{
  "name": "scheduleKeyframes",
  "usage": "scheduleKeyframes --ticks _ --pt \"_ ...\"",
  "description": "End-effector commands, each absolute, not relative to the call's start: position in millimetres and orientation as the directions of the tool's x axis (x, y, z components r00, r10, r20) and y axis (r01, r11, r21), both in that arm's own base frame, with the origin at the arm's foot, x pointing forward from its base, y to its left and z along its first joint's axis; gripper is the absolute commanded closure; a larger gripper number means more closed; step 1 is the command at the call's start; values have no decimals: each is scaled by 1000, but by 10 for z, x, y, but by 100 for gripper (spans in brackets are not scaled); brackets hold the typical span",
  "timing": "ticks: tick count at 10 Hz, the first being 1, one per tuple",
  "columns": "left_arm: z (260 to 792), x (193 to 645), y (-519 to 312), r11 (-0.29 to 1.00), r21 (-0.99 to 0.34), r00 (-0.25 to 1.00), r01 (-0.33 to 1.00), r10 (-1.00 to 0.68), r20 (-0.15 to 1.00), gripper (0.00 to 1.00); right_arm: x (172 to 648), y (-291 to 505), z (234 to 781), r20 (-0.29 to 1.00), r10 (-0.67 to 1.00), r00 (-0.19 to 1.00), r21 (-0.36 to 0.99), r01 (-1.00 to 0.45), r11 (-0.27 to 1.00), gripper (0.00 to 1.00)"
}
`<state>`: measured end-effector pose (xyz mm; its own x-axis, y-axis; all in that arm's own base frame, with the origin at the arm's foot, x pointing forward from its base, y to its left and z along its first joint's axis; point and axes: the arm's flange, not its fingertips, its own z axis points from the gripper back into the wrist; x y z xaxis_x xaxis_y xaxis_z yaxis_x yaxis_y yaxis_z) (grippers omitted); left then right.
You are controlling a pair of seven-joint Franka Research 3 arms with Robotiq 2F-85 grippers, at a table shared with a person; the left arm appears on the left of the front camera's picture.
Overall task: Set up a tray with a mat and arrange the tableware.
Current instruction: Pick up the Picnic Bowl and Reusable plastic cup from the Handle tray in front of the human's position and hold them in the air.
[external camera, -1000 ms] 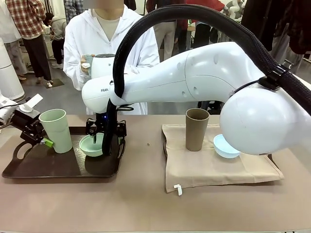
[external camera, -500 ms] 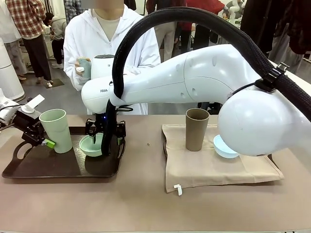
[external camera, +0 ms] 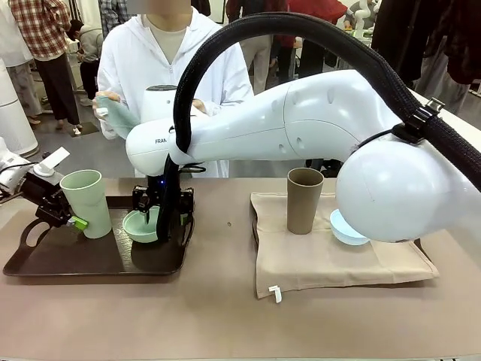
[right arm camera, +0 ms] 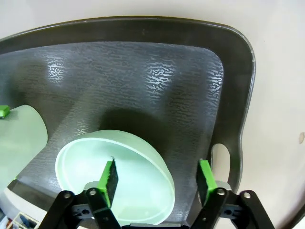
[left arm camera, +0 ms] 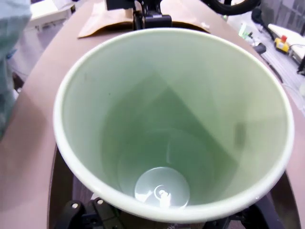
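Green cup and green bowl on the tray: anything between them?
No. The front view shows bare tray floor between the green cup and the green bowl.

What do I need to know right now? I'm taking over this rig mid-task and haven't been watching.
Left pincer: shut on the pale green cup, at the left of the dark tray.
Right pincer: open, with one finger inside the pale green bowl and the other outside its rim. The bowl sits on the tray.
Brown cup and light blue bowl: on the beige mat, which lies on a second dark tray to the right of the first.
Done: two pieces are on the left tray, two on the mat.
Left: the green cup and bowl are not on the mat. Probably move them there, then arrange all four pieces.
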<state>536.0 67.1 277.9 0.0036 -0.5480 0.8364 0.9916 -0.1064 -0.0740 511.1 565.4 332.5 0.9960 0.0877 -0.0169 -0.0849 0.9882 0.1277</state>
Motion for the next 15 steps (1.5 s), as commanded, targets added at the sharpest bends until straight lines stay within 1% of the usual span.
scheduleKeyframes --ticks 1,2,3,4,5,6,7,8,9,10,11,12,13,15 --pt "2744 5356 654 -120 -39 -30 992 -521 853 85 5193 5729 3345 -20 117 993 117 -114 987 100" --pt "2753 5355 632 -123 -40 -30 992 -520 854 100 5195 5732 3343 -18 119 993 117 -116 986 100" --pt "2759 5360 622 -123 -41 -29 992 -520 853 100 5203 5728 3340 -19 117 993 121 -114 986 100" --pt "2765 5361 609 -122 -42 -27 992 -521 853 100 5206 5727 3335 -19 117 993 122 -114 986 84" --pt "2767 5360 608 -121 -44 -26 992 -521 853 75 5204 5729 3329 -19 118 993 122 -115 986 94" --pt "2771 5354 601 -118 -45 -23 992 -522 853 75 5201 5730 3325 -21 118 993 122 -114 986 100" --pt "2774 5356 601 -115 -47 -20 992 -523 852 100 5200 5731 3323 -21 118 993 119 -115 986 100" --pt "2783 5354 600 -110 -46 -19 993 -529 849 76 5198 5735 3318 -21 120 993 117 -116 986 100" --pt "2791 5353 604 -105 -48 -15 993 -531 847 100 5197 5739 3315 -23 121 992 117 -117 986 100" --pt "2809 5343 605 -101 -55 -7 993 -537 843 100 5186 5742 3341 -21 110 994 118 -107 987 100" --pt "2962 5284 631 -83 -102 40 991 -546 837 100 5093 5724 3527 -67 148 987 140 -137 981 100" --pt "3252 5193 692 -85 -90 32 992 -522 852 100 4956 5664 3836 -66 172 983 128 -163 978 100" --pt "3618 5047 761 -74 -70 24 995 -500 866 100 4797 5583 4172 -74 203 976 119 -194 974 100" --pt "4352 4681 870 -48 40 -58 998 -468 882 100 4465 5434 4832 -12 201 980 111 -198 974 100"
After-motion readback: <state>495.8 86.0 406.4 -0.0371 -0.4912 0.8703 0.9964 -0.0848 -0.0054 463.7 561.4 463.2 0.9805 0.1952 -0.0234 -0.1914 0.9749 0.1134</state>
